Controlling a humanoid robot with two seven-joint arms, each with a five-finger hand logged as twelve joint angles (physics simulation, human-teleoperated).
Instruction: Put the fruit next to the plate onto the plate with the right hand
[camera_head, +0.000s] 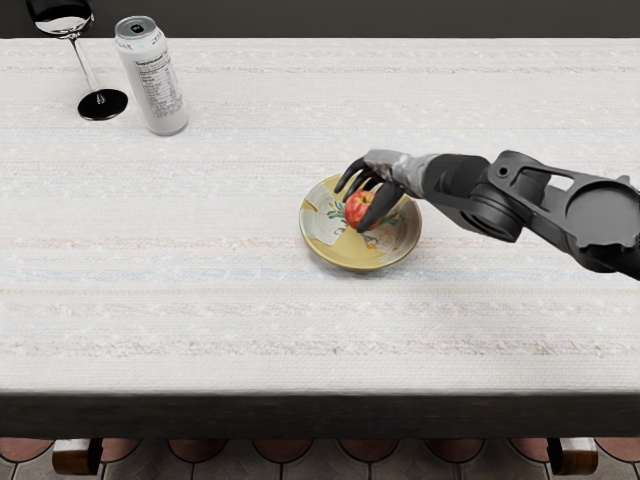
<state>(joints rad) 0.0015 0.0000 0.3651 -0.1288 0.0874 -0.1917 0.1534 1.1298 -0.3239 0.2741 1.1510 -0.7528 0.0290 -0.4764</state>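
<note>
Right hand (368, 190) grips a red-and-yellow round fruit (357, 207) over the yellowish patterned plate (345, 252)

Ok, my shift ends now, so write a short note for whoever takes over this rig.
Right hand closed on the fruit, over the plate.
Left hand not in view.
Done: fruit is at the plate; whether it rests on it I cannot tell.
Left: open the hand, withdraw.
Can and wine glass stand far left, away from the plate.
</note>
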